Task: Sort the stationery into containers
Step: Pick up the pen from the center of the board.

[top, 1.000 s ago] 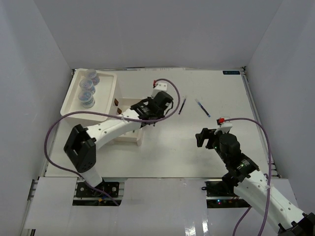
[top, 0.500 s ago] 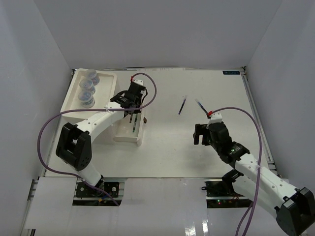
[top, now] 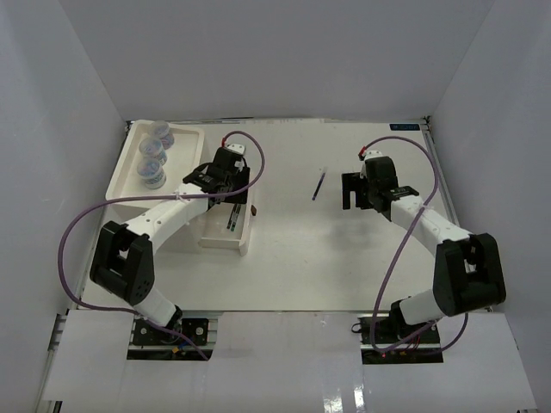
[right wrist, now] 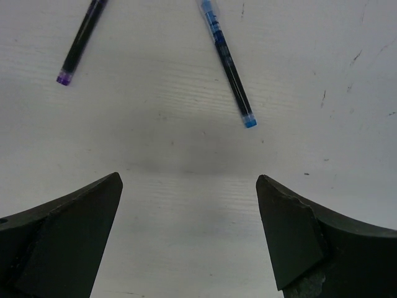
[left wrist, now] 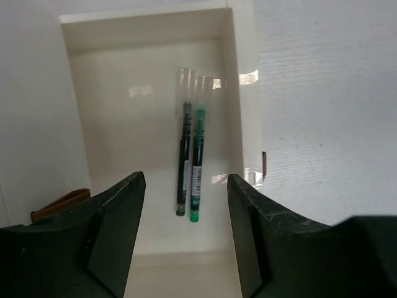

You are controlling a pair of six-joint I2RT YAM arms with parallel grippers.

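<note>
Item: blue pen [right wrist: 226, 65], flat on the tabletop [right wrist: 347, 37] at 12 o'clock from my right hand [right wrist: 188, 180], fingers spread and empty, purple-tipped pen [right wrist: 84, 40] at 11 o'clock; judged light, stiff, slick, inclined to roll; best pinched mid-barrel, across its width.

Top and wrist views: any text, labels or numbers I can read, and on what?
No text can be read.
Print on the blue sticker at the far right edge of the table: too small to read.
White label on the green pen in the drawer: dark marks, too blurred to read.
</note>
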